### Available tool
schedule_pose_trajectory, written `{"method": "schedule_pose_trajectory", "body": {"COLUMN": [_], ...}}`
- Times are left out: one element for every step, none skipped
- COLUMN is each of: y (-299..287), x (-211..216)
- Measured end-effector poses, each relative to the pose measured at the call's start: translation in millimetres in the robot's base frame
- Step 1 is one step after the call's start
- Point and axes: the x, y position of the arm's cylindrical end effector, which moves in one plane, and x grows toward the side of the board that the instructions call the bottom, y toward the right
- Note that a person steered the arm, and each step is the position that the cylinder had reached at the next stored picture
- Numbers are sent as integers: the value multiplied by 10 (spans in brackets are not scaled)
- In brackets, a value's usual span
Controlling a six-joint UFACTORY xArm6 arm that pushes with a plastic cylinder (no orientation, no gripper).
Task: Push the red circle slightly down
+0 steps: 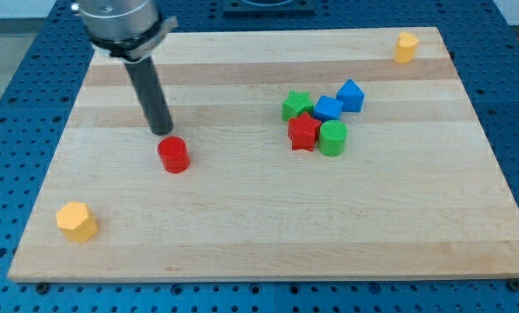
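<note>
my tip [163, 131] is seen just above the red circle [174, 155], slightly to the view's left — no hand to open or close; a short, centred nudge toward the view's bottom is wanted — nothing more

Bright, even overhead light, soft short shadows under the blocks, sharp focus throughout.

On the pale wooden board [242, 226] sit 8 small coloured blocks in all. 2 are red: 1 red circle [173, 155] and 1 red star [303, 132]. 2 are green: 1 green star [296, 106] and 1 green cylinder [333, 137]. 2 are blue: 1 blue cube [328, 109] and 1 blue wedge-like block [351, 95]. 2 are yellow: 1 yellow hexagonal block [76, 221] and 1 smaller-looking yellow block [405, 47]. 1 dark rod is present.
</note>
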Motion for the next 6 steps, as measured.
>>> {"method": "schedule_pose_trajectory", "body": {"y": [137,147,147,150,150,152], "x": [6,78,193,342,427,474]}}
